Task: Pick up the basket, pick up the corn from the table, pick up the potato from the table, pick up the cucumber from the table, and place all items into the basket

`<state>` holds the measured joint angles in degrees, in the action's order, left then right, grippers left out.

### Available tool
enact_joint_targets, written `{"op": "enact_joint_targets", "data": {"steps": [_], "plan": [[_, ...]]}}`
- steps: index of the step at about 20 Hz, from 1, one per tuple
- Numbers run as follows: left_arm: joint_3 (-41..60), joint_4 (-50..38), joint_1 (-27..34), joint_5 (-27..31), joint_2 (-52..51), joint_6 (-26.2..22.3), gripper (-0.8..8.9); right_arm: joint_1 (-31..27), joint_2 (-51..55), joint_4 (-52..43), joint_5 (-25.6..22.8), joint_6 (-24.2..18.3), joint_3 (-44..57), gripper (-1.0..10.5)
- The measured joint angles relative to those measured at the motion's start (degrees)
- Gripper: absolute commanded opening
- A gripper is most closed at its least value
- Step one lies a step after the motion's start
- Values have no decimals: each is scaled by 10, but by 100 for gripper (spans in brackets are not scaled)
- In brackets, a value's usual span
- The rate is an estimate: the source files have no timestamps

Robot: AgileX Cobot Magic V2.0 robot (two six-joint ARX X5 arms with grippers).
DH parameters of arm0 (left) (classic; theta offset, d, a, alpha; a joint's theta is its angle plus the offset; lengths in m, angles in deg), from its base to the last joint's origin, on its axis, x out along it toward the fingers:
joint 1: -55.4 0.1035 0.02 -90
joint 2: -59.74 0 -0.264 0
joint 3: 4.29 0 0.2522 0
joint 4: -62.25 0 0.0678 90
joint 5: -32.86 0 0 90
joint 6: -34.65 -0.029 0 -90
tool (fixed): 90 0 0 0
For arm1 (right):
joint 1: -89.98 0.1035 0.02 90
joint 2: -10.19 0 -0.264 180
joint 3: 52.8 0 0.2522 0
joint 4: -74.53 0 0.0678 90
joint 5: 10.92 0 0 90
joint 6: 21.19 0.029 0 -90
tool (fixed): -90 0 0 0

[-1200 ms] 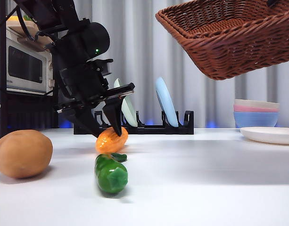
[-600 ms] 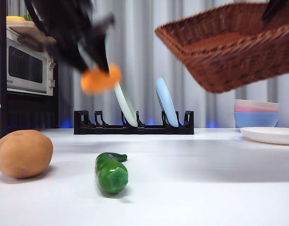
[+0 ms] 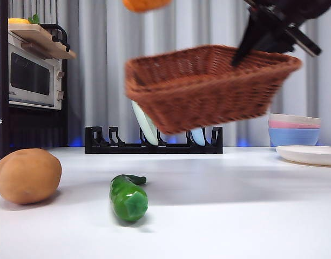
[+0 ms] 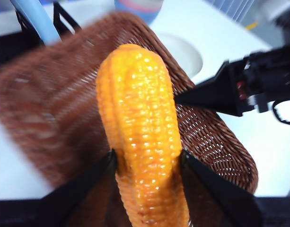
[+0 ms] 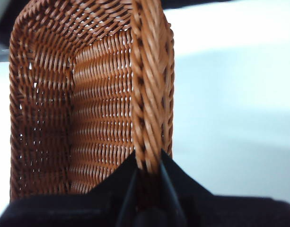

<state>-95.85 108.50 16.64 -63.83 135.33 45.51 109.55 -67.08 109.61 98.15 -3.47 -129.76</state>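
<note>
The right gripper (image 5: 147, 165) is closed on the braided rim of the basket (image 3: 208, 86) and holds it in the air, above the table (image 3: 235, 216). In the front view this gripper (image 3: 246, 51) comes down from the top right corner and pinches the right end of the rim, and the basket hangs a little tilted in front of the dish rack (image 3: 154, 145).

The left gripper (image 4: 147, 163) has its two jaws pressed on both sides of the corn (image 4: 140, 127), near its thicker end. The corn is over the open basket (image 4: 55, 109); in the front view only the bottom of the corn (image 3: 145, 4) is seen at the top edge, above the left part of the basket and not touching it. The right gripper (image 4: 201, 97) also shows in the left wrist view, on the far rim.

The potato (image 3: 27, 176) lies on the table at the left. The cucumber (image 3: 128, 197) lies near it, closer to the middle, with its faceted end toward the camera. Both are apart from each other and below the basket level.
</note>
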Motion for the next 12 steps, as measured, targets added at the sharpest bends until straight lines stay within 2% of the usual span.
{"op": "enact_joint_targets", "data": {"steps": [3, 8, 9, 11, 12], "plan": [[0, -5, -44, 52, 46, 4, -8, 25, 0, -41, 4, 24, 0, -12], [0, 3, -78, 62, 106, 8, 12, 25, 0, -43, 2, 40, 0, -12], [0, 4, -83, 63, 107, 8, 93, 25, 0, -43, 2, 42, 0, -12], [0, 5, -86, 64, 106, 8, 396, 25, 0, -43, 2, 42, 0, -12], [0, 8, -86, 66, 106, 8, 476, 25, 0, -43, 3, 42, 0, -12]]}}
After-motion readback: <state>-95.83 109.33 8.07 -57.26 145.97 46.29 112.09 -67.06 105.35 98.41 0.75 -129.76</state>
